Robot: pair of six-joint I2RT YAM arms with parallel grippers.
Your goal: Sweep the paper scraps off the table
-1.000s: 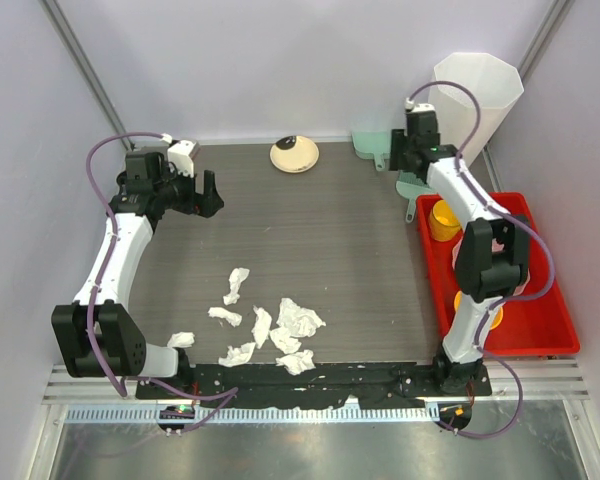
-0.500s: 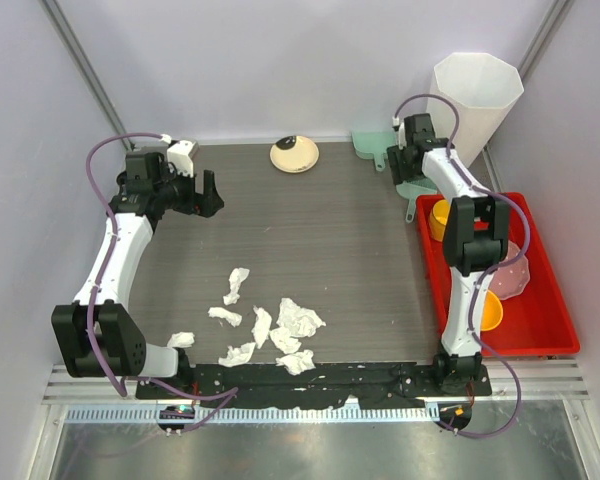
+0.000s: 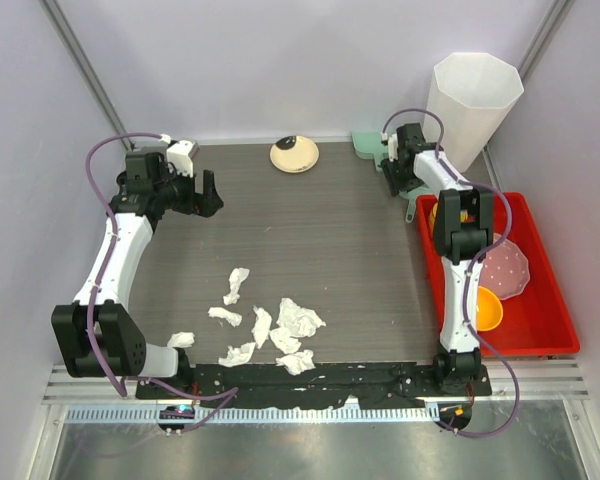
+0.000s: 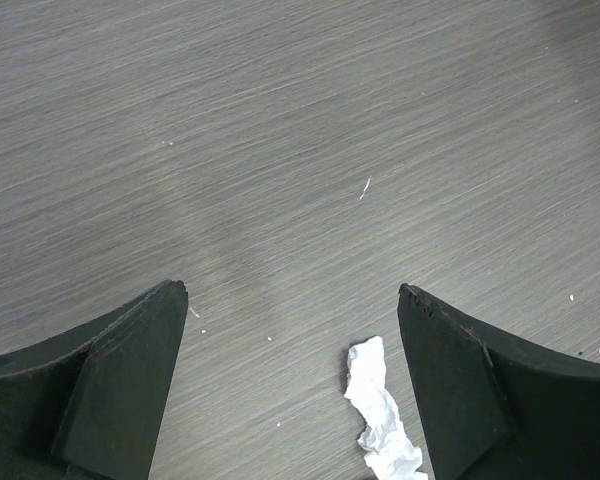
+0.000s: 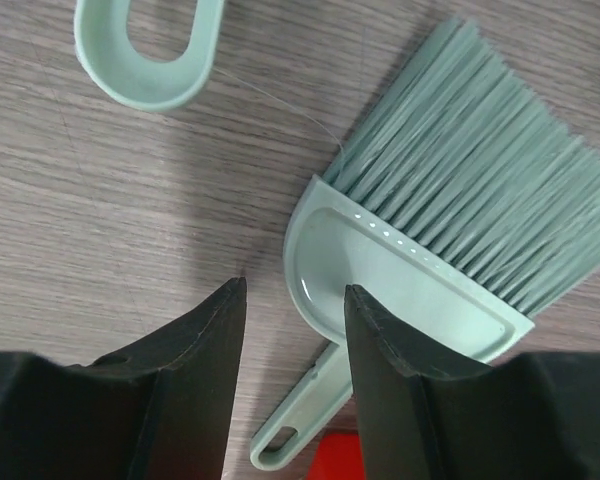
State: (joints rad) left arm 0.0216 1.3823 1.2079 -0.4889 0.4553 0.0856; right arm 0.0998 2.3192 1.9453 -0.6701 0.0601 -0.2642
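Several crumpled white paper scraps (image 3: 298, 318) lie clustered near the front of the dark wood-grain table (image 3: 320, 230). One scrap (image 4: 380, 415) lies on the table below my left gripper (image 4: 292, 290), which hangs open and empty at the back left (image 3: 208, 192). My right gripper (image 3: 395, 170) is low at the back right, over a pale green hand brush (image 5: 420, 260). Its fingers (image 5: 200, 360) stand apart, open, on either side of the brush's handle (image 5: 315, 400), with a gap only on the left side. The green dustpan (image 3: 368, 145) lies just behind; its handle loop (image 5: 150, 50) shows.
A tall white faceted bin (image 3: 470, 105) stands in the back right corner. A red tray (image 3: 540, 310) along the right edge holds a yellow bowl (image 3: 485, 308) and a pink bowl (image 3: 510, 268). A round cream object (image 3: 294, 154) sits at the back middle.
My right arm has swung left and down from beside the bin to the brush, and its jaws have narrowed. The left arm and the scraps have not moved.
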